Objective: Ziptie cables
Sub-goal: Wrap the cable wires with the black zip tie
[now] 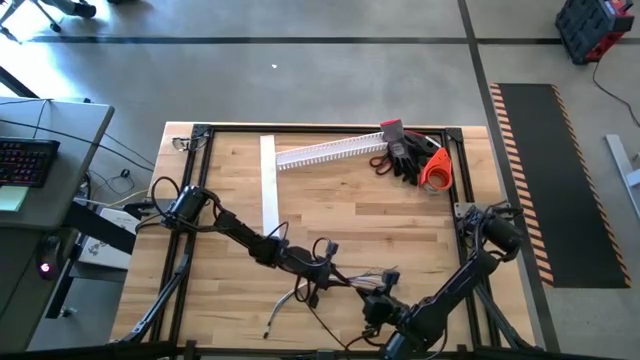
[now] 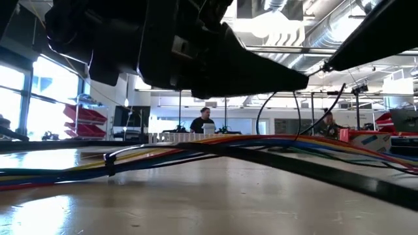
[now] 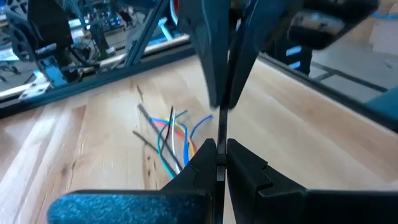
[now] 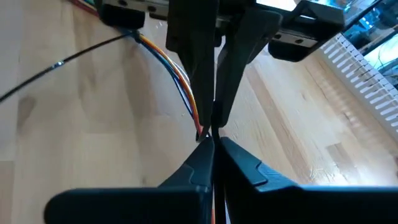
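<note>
The cables (image 1: 352,280) lie as a bundle of coloured and grey wires near the table's front middle. Their loose ends (image 3: 174,142) are spread on the wood. In the low view a black ziptie (image 2: 108,160) wraps the bundle (image 2: 196,149). My left gripper (image 1: 322,268) comes from the left and my right gripper (image 1: 376,300) from the near right. They meet tip to tip over the bundle, both shut on one thin black ziptie strip (image 3: 221,124). My left gripper (image 3: 219,154) pinches the thin black strip (image 3: 221,138) between its two fingertips, held almost level. The strip runs straight on from them to the other gripper's fingers (image 3: 217,68), clear of the table. My right gripper (image 4: 211,142) pinches the same strip at its fingertips, slanting down from the near right, right against the left fingers (image 4: 208,74). The coloured wires (image 4: 186,93) pass below the fingertips, low near the table; they are not pinched.
A white slotted channel (image 1: 330,150) and a flat white strip (image 1: 268,185) lie at the back. Black gloves (image 1: 405,155) and an orange thing (image 1: 436,172) sit at the back right. A black frame (image 1: 460,170) edges the table. People sit in the room beyond.
</note>
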`<state>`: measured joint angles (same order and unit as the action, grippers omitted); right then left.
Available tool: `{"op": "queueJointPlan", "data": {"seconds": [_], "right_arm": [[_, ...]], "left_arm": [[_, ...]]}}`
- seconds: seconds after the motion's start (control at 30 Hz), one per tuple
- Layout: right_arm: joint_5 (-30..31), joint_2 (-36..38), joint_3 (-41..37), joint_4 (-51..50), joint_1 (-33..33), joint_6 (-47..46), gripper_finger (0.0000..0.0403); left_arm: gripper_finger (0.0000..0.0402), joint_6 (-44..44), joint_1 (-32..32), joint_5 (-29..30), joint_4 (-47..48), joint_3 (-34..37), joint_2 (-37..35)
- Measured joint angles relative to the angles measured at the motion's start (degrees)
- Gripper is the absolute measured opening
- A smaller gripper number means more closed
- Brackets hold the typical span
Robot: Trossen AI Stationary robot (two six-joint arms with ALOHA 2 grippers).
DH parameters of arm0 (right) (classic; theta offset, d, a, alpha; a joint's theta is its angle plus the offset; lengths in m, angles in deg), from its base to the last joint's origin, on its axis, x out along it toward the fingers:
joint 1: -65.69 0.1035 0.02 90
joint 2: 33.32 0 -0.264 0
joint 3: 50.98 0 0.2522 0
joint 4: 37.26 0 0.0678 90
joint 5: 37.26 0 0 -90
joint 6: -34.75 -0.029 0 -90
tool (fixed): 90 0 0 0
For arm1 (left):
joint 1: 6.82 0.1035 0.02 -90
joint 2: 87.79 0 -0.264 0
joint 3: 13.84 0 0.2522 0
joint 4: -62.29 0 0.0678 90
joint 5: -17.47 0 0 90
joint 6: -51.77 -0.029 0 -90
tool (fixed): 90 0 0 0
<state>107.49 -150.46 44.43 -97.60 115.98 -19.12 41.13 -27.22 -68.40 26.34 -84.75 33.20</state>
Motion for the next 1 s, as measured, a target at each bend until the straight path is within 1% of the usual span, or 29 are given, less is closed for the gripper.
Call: {"op": "queueJointPlan", "data": {"seconds": [0.1, 0.2, 0.33, 0.5, 0.6, 0.63, 0.67, 0.7, 0.77, 0.8, 0.83, 0.87, 0.9, 0.93, 1.0], "right_arm": [[-0.52, 0.0, -0.04, -0.43, 1.46, -2.83, 0.0002], [-2.45, 0.0, -0.04, -1.16, 3.38, -7.01, 0.0], [-2.93, 0.0, -0.03, -2.98, 6.7, -13.6, 0.0001], [-3.98, 0.0, -0.04, -7.4, 11.34, -24.1, 0.0001], [-5.65, 0.02, -0.04, -8.66, 13.28, -27.21, 0.0], [-7.09, 0.04, -0.02, -8.94, 13.6, -27.19, 0.0], [-9.92, 0.04, 0.37, -10.67, 13.82, -27.22, 0.0], [-13.81, 0.07, 1.12, -14.13, 13.89, -28.85, 0.0], [-22.56, 0.28, 3.07, -24.05, 13.51, -35.82, 0.0001], [-26.5, 0.33, 4.07, -28.52, 13.36, -37.88, 0.0004], [-29.49, 0.35, 4.98, -31.73, 13.21, -38.68, 0.001], [-30.73, 0.35, 5.97, -33.73, 13.17, -38.67, 0.002], [-30.59, 0.35, 6.92, -34.55, 13.15, -38.01, 0.0031], [-28.56, 0.47, 7.84, -34.44, 13.15, -36.14, 0.0046], [-20.63, 0.56, 9.36, -30.83, 13.25, -29.29, 0.0078]], "left_arm": [[0.0003, 0.02, -0.09, 0.47, 2.0, -0.02, -0.04], [0.0003, 0.0, -0.04, 0.94, 3.6, -0.02, -0.05], [0.0003, -0.02, -0.07, 1.65, 5.12, -0.02, -0.08], [0.0003, 0.1, 0.04, 2.68, 7.66, 0.02, -0.07], [0.0003, 0.55, 0.05, 2.95, 7.85, 0.05, -0.07], [0.0003, 0.55, 0.08, 3.05, 7.88, 0.08, -0.08], [0.0003, 0.55, 0.09, 3.07, 8.0, 0.09, -0.07], [0.0003, 0.69, 0.09, 3.17, 8.12, 0.09, -0.07], [0.0003, 1.04, 0.13, 3.34, 8.19, 0.13, -0.02], [0.0003, 1.09, 0.13, 3.36, 8.19, 0.13, 0.02], [0.0003, 1.09, 0.13, 3.55, 8.19, 0.13, 0.02], [0.0003, 1.09, 0.13, 3.82, 8.19, 0.13, 0.02], [0.0003, 1.09, 0.13, 4.09, 8.18, 0.13, 0.02], [0.0003, 1.09, 0.13, 4.22, 8.17, 0.13, 0.02], [0.0003, 1.09, 0.1, 4.3, 8.14, 0.13, 0.02]]}}
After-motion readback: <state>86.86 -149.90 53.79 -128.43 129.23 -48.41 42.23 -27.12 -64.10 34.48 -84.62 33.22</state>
